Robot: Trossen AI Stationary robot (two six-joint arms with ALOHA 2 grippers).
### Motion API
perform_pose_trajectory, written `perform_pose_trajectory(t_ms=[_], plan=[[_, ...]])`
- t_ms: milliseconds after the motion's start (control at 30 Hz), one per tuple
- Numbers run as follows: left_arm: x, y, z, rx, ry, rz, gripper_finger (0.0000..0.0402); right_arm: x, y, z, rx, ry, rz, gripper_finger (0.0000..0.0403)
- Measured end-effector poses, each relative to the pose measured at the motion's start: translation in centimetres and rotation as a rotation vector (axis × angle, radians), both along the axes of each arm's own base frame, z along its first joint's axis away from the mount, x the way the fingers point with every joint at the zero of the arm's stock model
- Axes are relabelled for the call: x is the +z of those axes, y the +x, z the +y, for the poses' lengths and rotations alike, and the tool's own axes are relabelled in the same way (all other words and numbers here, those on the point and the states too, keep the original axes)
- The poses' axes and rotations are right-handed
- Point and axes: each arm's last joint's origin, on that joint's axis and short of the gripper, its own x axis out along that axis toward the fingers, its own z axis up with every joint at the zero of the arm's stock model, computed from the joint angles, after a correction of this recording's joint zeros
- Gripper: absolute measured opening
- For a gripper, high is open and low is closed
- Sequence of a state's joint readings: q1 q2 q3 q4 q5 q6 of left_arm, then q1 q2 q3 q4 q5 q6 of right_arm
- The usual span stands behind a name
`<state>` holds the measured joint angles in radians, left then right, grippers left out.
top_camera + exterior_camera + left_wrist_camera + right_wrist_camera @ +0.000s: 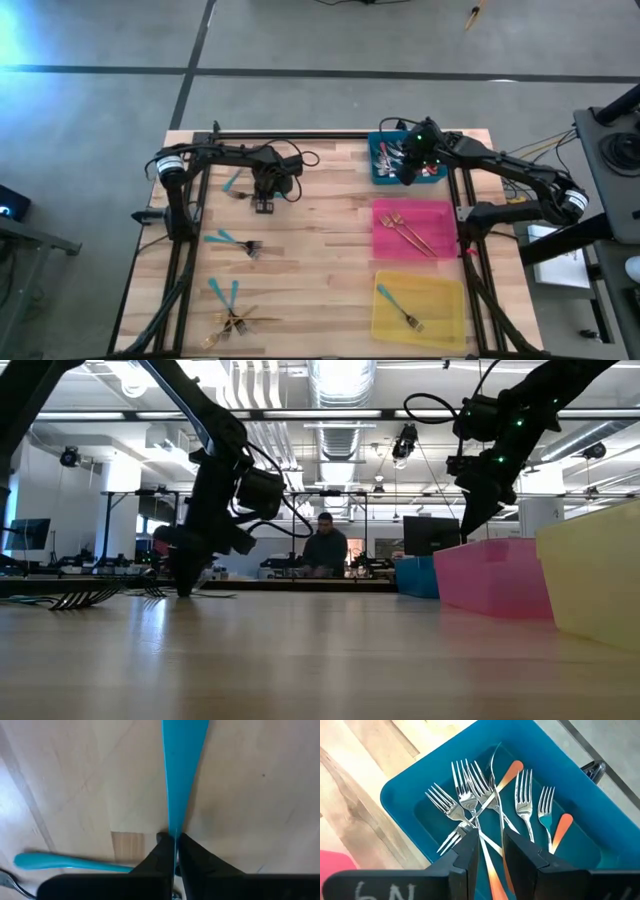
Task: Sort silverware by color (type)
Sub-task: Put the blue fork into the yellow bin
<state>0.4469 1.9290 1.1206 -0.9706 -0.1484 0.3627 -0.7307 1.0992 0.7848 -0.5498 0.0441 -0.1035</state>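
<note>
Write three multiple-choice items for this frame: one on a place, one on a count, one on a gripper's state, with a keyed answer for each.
1. Where is the right gripper?
A. over the blue tray
B. over the yellow tray
C. over bare table

2. How many gold forks lie in the pink tray?
A. none
B. two
C. five

3. What is the left gripper doing?
A. hanging open in the air
B. shut on a teal-handled fork
C. holding a gold fork

Answers:
1 A, the high view puts it above the blue tray, whose forks fill the right wrist view.
2 B, two show there from above.
3 B, its fingers pinch the teal handle in the left wrist view.
</note>
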Motion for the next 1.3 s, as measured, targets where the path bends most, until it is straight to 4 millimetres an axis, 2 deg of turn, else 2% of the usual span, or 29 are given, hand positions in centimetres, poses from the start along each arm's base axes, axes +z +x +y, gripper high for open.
perform_pose_trajectory(t_ms=[200,400,600,767,867,1000,1200,1300], plan=[[2.3,-0.2,0.3,0.078,0.116,0.054,0.0001,0.3,0.1,-0.1,0.000,-0.007,-0.007,0.0082],[8.2,0.7,0.8,0.180,0.251,-0.102,0.0001,0.5,0.2,-0.1,-0.005,0.016,-0.039,0.0082],[15.8,1.5,0.8,0.338,0.389,-0.574,0.0001,0.9,1.0,0.4,0.166,0.149,-0.230,0.0082],[20.5,1.4,-0.6,0.333,0.298,-1.056,0.0001,1.9,2.6,1.0,0.335,0.178,-0.456,0.0082],[20.8,1.2,-1.5,0.326,0.269,-1.214,0.0001,2.6,3.6,1.4,0.397,0.128,-0.524,0.0082],[19.7,1.5,-2.7,0.304,0.223,-1.388,0.0000,3.5,5.1,2.5,0.481,0.065,-0.614,0.0082],[16.4,2.8,-4.1,0.278,0.147,-1.558,0.0000,4.9,6.8,4.3,0.607,-0.012,-0.733,0.0082],[15.6,3.5,-4.5,0.281,0.124,-1.660,0.0000,5.4,7.1,4.8,0.636,-0.014,-0.778,0.0082]])
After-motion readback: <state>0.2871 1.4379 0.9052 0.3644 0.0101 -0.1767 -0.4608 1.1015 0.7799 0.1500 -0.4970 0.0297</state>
